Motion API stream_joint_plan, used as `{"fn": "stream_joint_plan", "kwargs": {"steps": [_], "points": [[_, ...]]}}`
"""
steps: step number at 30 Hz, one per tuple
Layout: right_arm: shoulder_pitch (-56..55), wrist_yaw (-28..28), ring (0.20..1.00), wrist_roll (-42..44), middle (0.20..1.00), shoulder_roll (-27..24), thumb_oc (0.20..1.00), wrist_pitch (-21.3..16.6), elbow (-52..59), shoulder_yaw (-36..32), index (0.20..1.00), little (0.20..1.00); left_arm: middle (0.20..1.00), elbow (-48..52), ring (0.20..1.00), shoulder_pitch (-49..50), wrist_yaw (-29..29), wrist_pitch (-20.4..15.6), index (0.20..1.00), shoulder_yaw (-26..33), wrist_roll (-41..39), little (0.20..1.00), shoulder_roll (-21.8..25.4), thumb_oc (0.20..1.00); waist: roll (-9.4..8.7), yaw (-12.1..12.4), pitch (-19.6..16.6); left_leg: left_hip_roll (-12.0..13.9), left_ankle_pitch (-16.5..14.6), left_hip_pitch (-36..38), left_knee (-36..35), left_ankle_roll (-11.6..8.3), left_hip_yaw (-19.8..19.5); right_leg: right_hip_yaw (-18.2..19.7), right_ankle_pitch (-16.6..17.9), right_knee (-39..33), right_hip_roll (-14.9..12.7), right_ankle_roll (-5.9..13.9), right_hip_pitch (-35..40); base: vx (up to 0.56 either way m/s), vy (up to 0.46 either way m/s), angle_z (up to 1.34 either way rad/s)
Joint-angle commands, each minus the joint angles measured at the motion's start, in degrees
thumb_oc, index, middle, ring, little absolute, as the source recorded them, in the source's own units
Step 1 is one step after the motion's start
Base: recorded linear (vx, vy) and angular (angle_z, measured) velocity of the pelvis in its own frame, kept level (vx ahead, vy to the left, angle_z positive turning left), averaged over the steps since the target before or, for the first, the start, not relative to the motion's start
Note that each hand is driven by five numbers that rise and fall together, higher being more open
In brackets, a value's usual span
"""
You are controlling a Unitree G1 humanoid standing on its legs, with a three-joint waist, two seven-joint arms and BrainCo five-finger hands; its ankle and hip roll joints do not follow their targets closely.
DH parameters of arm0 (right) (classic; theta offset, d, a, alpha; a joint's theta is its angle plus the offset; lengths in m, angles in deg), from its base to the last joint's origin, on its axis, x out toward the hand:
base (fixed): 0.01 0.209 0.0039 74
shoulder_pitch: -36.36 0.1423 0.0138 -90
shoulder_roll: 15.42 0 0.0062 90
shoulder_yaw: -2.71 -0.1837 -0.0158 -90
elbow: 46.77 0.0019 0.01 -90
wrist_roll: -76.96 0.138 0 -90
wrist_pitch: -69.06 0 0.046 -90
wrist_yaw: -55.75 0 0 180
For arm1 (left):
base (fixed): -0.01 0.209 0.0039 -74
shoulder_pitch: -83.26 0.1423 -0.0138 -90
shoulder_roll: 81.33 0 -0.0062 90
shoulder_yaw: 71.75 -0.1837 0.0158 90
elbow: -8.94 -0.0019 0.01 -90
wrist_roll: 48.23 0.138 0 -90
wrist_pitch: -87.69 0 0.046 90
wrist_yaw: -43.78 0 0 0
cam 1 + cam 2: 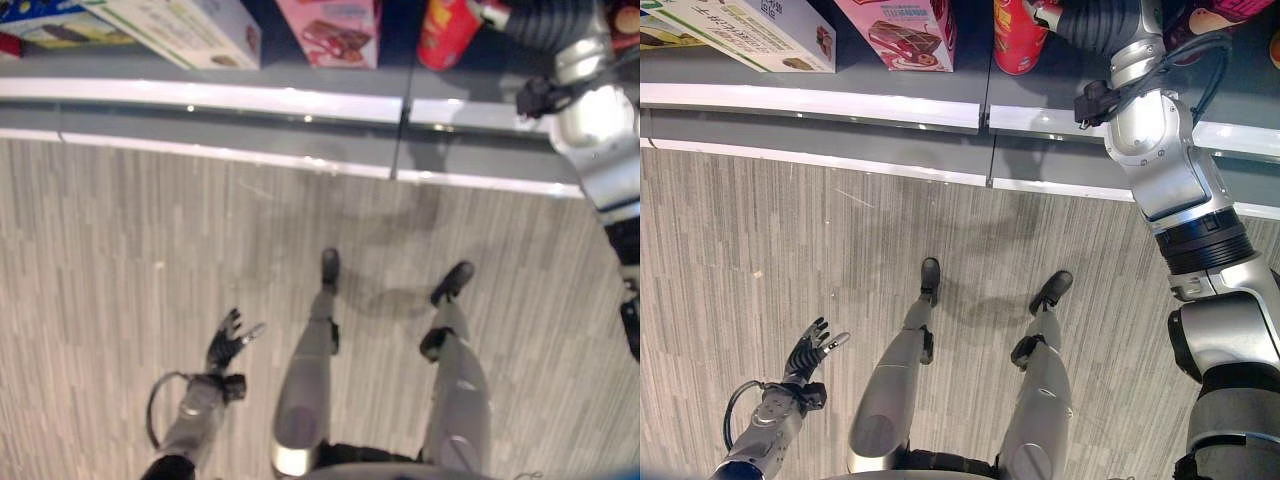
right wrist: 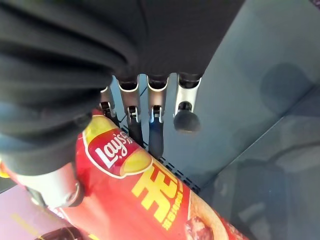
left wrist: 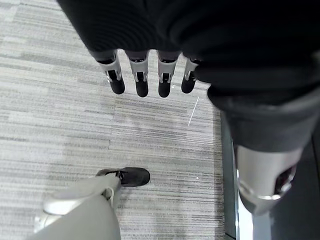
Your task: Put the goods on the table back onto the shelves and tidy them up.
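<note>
- The robot's right arm reaches up to the grey metal shelf (image 1: 840,75), where the right hand (image 2: 150,125) meets a red cylindrical crisp can with a yellow logo (image 1: 1018,40).
- In the right wrist view the silver, dark-tipped fingers (image 2: 156,135) curl down against the can's side and the thumb sits on the other side, so the hand is wrapped around the can.
- The can stands upright on the shelf, just right of a pink cardboard box printed with a chocolate snack (image 1: 905,32).
- Further left on the same shelf lies a long white and green cardboard box (image 1: 750,30), tilted at an angle to the shelf edge, well apart from the can.
- In the left eye view a blue and yellow box (image 1: 45,20) shows at the far left end of the shelf.
- A pale strip (image 1: 810,100) runs along the front edge of the shelf, with a second grey ledge below it.
- The left hand (image 1: 810,352) hangs low at the robot's left side over the grey striped floor (image 1: 760,230), well away from the shelf.
- Its fingers (image 3: 141,82) are straight and relaxed, slightly spread, holding nothing.
</note>
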Motion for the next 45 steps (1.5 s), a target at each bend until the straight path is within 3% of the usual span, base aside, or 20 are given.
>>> {"fn": "stream_joint_plan", "kwargs": {"steps": [1,25,26,27,28,41,45], "points": [[6.42,2.11,0.200,1.64,0.200,-4.49,0.200,-1.87,-1.75,2.52,0.200,0.200,1.000,1.03,1.000,2.65,1.11,-1.47,1.000,-1.93,-0.65,1.000,4.39,1.000,0.27,0.91,-1.19,3.33,1.38,1.74,-3.51,-3.12,-2.06,4.04,-4.29,12.64,-6.68,8.59,-2.13,0.00,0.000,0.00],[5.09,2.45,0.200,1.74,0.200,-4.30,0.200,-1.10,-3.87,2.06,0.200,0.200,1.000,0.75,1.000,3.08,1.53,-1.35,1.000,-2.15,-0.84,1.000,4.62,1.000,-0.29,0.14,-1.19,3.27,1.16,2.04,-3.54,-2.92,-2.34,3.73,-3.62,12.66,-6.56,8.68,-2.20,0.00,0.000,0.00],[5.12,2.74,0.438,1.46,0.438,-4.21,0.438,-1.05,-4.06,2.00,0.438,0.438,1.000,0.80,1.000,3.10,1.52,-1.38,1.000,-2.16,-0.88,1.000,4.59,1.000,-0.24,0.19,-1.19,3.22,1.18,2.01,-3.57,-2.93,-2.38,3.72,-3.60,12.69,-6.58,8.67,-2.25,0.00,0.000,0.00],[5.27,3.02,0.573,1.25,0.573,-4.10,0.573,-1.02,-4.25,1.97,0.573,0.573,1.000,0.75,1.000,3.04,1.53,-1.36,1.000,-2.20,-0.89,1.000,4.56,1.000,-0.20,0.23,-1.19,3.18,1.21,1.96,-3.58,-2.93,-2.43,3.74,-3.63,12.74,-6.57,8.66,-2.31,0.00,0.000,0.00],[5.53,3.10,1.000,1.07,1.000,-4.03,1.000,-0.85,-4.41,1.96,1.000,1.000,1.000,0.70,1.000,3.05,1.58,-1.43,1.000,-2.26,-0.86,1.000,4.62,1.000,-0.17,0.23,-1.19,3.15,1.21,1.89,-3.57,-2.90,-2.47,3.79,-3.68,12.84,-6.58,8.64,-2.48,0.00,0.000,0.00],[6.77,5.94,1.000,-1.26,1.000,-3.67,1.000,-0.03,-4.60,0.61,1.000,1.000,1.000,-0.50,1.000,2.85,1.87,-1.36,1.000,-2.60,-0.87,1.000,4.31,1.000,0.00,0.35,-1.19,2.81,1.00,2.74,-3.65,-2.74,-2.79,3.53,-3.60,12.72,-6.70,8.69,-1.36,0.00,0.000,0.00],[2.18,11.31,1.000,-6.79,1.000,-3.98,1.000,0.98,-0.09,-4.98,1.000,1.000,1.000,-0.68,1.000,1.91,2.50,-0.86,1.000,-2.51,0.48,1.000,3.48,1.000,0.07,-0.29,-1.19,2.53,0.79,4.45,-3.71,-2.71,-2.85,3.15,-3.74,12.61,-6.69,8.75,0.71,0.00,0.006,0.02]]}}
